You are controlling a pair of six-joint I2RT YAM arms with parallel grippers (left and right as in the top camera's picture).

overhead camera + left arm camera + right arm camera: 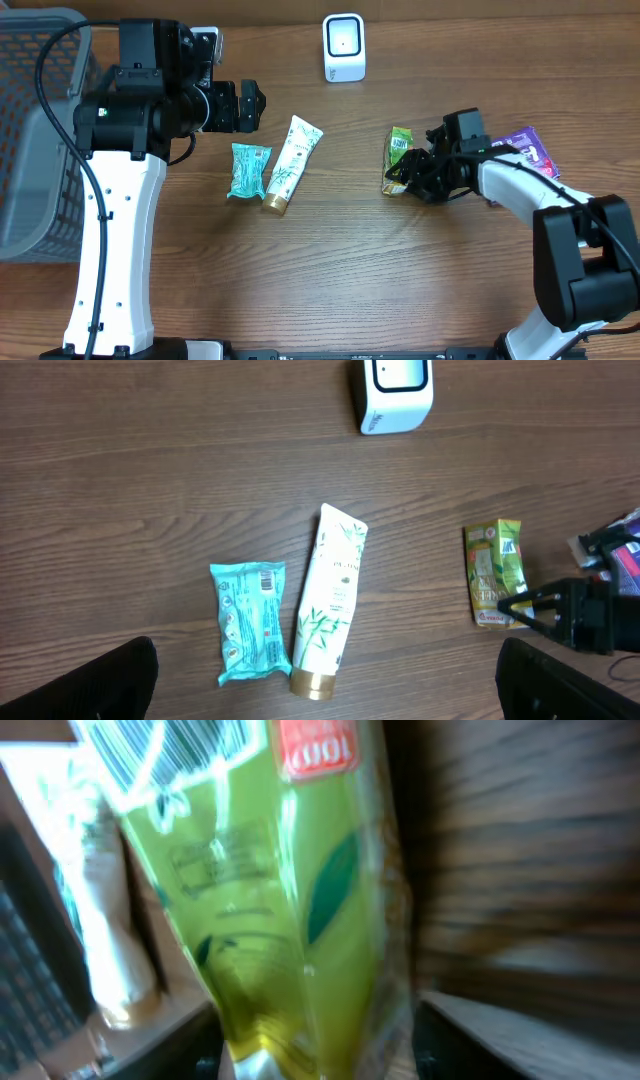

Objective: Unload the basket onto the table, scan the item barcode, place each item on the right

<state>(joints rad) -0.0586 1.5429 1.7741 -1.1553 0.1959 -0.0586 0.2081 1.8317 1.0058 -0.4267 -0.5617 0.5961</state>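
Altogether one tube (291, 165), three packets (248, 170) (399, 155) (530, 148), one scanner (344, 47); left end effector (255, 107) wide, right end effector (408, 180) unclear.

right fingers (418, 170) at green packet (399, 148) — seemingly touching

Right of centre you have a glossy lime-green plastic packet (399, 158) with darker green leaf shapes, a black-and-white barcode and a red patch. Left of centre, the white plastic tube (292, 164) carries green bamboo sprigs and a gold cap; the crinkled wrapper pack (248, 170) next to it is teal. The small box-shaped scanner (344, 47) at top is white. The wooden table (330, 280) is brown, with a dark, streaky grain.
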